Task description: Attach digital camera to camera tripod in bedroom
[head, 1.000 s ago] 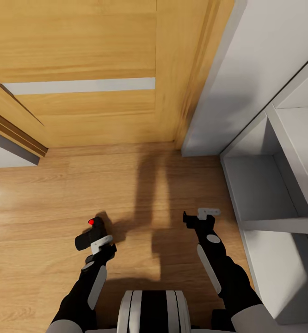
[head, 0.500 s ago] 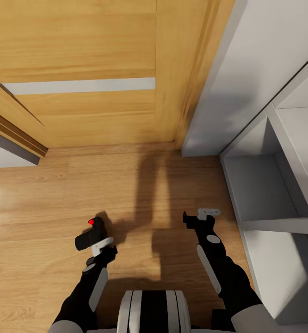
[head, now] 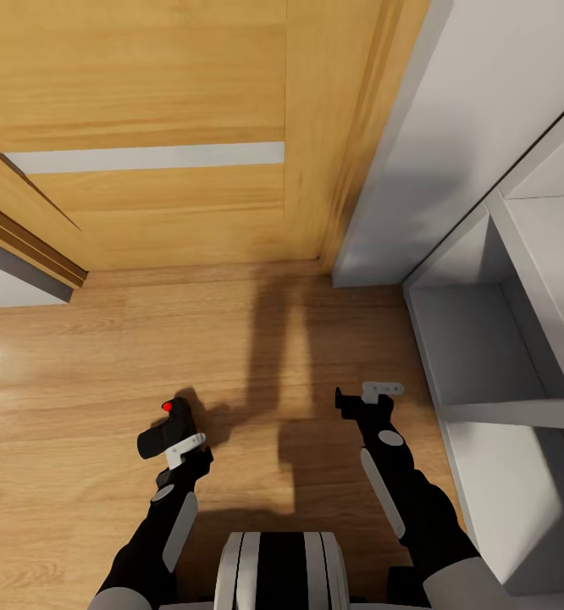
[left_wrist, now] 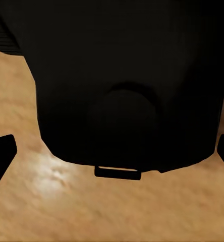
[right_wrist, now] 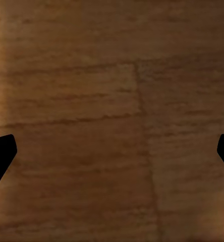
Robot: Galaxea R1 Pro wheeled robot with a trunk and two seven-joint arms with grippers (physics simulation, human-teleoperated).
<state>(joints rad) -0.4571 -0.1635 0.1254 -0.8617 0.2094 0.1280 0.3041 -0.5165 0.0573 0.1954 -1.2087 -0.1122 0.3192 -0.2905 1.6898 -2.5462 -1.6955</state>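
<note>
The digital camera, a small black body with a red dot on top, hangs low over the light wood floor. My left gripper is open at it from behind. In the left wrist view the camera's dark body looms large, with a black fingertip at each side. My right gripper stands open and empty above the floor at the same height. Its wrist view has bare floorboards between widely spread fingertips. The camera tripod is out of view.
A wooden door with a pale stripe stands close ahead. A white open shelf unit and a grey-white panel rise on the right. My own base shows at the bottom of the head view. Open floor lies to the left.
</note>
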